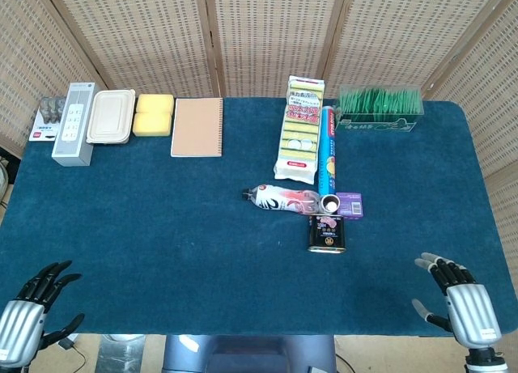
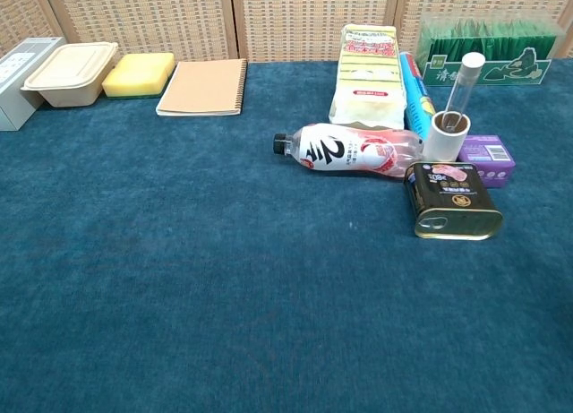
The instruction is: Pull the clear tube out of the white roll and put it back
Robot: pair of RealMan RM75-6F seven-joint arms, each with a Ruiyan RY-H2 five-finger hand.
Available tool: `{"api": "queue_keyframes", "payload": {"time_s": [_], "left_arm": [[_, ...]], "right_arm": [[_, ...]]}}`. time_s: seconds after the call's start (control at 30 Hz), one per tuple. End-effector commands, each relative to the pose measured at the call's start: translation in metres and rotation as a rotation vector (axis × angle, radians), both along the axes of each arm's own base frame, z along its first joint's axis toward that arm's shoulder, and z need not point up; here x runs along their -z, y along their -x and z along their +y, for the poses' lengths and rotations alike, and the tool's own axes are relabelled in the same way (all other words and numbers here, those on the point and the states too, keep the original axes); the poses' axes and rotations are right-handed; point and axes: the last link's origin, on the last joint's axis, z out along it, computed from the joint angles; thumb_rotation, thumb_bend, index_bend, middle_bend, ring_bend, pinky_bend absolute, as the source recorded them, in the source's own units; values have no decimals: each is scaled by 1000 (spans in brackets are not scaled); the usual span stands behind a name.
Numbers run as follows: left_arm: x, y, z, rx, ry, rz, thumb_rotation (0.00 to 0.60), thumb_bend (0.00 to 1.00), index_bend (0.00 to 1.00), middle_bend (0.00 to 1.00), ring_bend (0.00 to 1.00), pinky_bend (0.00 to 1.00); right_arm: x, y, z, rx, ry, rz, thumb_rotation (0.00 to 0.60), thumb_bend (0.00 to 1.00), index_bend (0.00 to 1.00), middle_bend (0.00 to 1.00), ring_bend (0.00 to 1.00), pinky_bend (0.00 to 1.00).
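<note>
— Woven cane screens back our table (image 1: 146,252), which is covered in dark blue cloth. What do we count on it?

— One white roll (image 2: 445,137), standing upright, with one clear tube (image 2: 460,87) stuck in it, leaning and topped by a white cap. Touching the roll we see one plastic bottle (image 2: 351,150) lying on its side, one purple box (image 2: 488,153) to its right and one dark tin (image 2: 452,201) just in front.

— And farther back?

— One yellow packet of sponges (image 1: 301,129) beside one blue roll (image 1: 327,150), and one clear box of green sachets (image 1: 380,108). Toward the other end sit one brown notebook (image 1: 197,127), one yellow sponge (image 1: 154,115), one beige lidded container (image 1: 111,116), one grey remote-like box (image 1: 74,123) and one small pack of batteries (image 1: 48,119).

— Where are our hands?

— Both show only in the head view, at the near edge. Our left hand (image 1: 24,320) hangs off the near corner with its fingers (image 1: 50,277) spread and nothing in them. Our right hand (image 1: 460,304) hovers at the opposite near corner, its fingers (image 1: 441,268) likewise apart and holding nothing.

— How does the tube lie from those fingers?

— Well beyond the right fingertips, farther from us and toward the middle; the tin is the nearest thing to them. From the left fingers it is far across the table.
</note>
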Motion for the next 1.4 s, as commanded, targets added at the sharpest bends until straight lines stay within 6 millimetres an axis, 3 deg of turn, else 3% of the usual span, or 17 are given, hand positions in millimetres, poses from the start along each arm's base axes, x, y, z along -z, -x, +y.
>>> {"api": "queue_keyframes", "payload": {"time_s": [0.03,0.53,0.73,1.07,1.4], "left_arm": [[4,-1,0,12,13,-15,600,180,235,146,120,219],[21,1,-11,22,42,-36,600,181,235,146,120,219],[32,-4,-16,41,57,-29,600,181,235,146,120,219],[33,-5,-18,39,61,-24,600,181,235,146,120,219],[34,-5,-19,40,59,-27,600,181,235,146,120,219]], "right_arm": [[7,-2,-15,7,-6,-41,600,252,260,265,285,305],[36,-21,-73,3,-59,-235,600,260,261,317,312,355],[52,-32,-108,23,-69,-340,600,290,260,338,334,365],[71,-44,-131,34,-96,-335,600,291,260,341,343,369],[74,-53,-149,30,-99,-319,600,291,270,359,356,371]]}}
